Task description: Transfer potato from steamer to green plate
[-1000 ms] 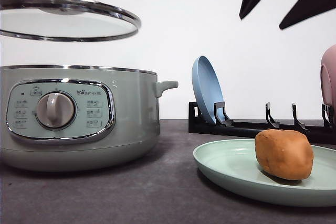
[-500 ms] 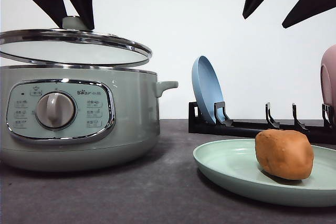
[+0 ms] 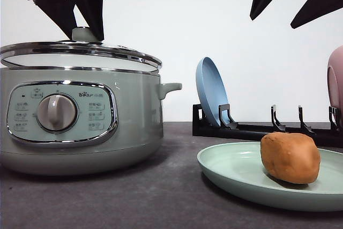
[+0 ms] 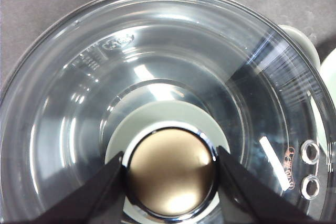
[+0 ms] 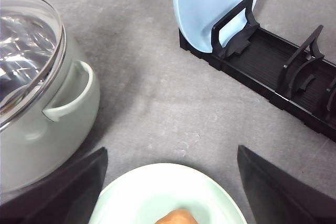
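Note:
The orange-brown potato (image 3: 290,157) lies on the green plate (image 3: 236,172) at the front right, also seen as potato (image 5: 176,217) on the plate (image 5: 142,192). The sage-green steamer (image 3: 134,116) stands at the left. Its glass lid (image 3: 80,52) hangs just over the chrome rim, tilted slightly down to the right. My left gripper (image 3: 84,35) is shut on the lid knob (image 4: 170,174). High above the plate, my right gripper (image 3: 273,22) is open and holds nothing; its fingers (image 5: 63,187) frame the plate.
A black dish rack (image 3: 252,130) stands behind the green plate with a blue plate (image 3: 210,92) upright in it and a pink plate (image 3: 336,79) at the right edge. The steamer's side handle (image 5: 71,103) points toward the rack. Grey tabletop (image 3: 171,197) lies between steamer and plate.
My left gripper has come down with the glass lid, from well above the steamer to just over its rim. The right gripper has drifted slightly to the right. The potato has not moved.

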Action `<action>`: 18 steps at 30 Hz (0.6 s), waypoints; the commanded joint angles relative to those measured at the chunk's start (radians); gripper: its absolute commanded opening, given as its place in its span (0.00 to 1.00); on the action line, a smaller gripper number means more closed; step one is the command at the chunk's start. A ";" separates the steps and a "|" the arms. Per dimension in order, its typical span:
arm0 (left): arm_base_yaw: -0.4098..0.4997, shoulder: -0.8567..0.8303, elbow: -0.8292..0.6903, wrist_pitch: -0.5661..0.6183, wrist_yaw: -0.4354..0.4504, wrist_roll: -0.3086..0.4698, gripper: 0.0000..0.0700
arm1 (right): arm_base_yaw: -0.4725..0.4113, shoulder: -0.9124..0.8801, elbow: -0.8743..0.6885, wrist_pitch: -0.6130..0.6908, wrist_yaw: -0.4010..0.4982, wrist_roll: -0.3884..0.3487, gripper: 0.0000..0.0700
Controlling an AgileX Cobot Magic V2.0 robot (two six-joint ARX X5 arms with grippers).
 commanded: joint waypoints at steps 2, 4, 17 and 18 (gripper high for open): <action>-0.004 0.022 0.040 0.019 0.004 0.009 0.00 | 0.008 0.007 0.014 0.007 0.005 -0.011 0.71; -0.004 0.031 0.040 0.019 0.004 0.010 0.00 | 0.008 0.007 0.014 0.003 0.005 -0.011 0.71; -0.004 0.062 0.039 0.017 0.004 0.013 0.00 | 0.008 0.007 0.014 -0.007 0.004 -0.012 0.71; -0.004 0.063 0.039 0.015 0.004 0.013 0.00 | 0.008 0.007 0.014 -0.007 0.004 -0.012 0.71</action>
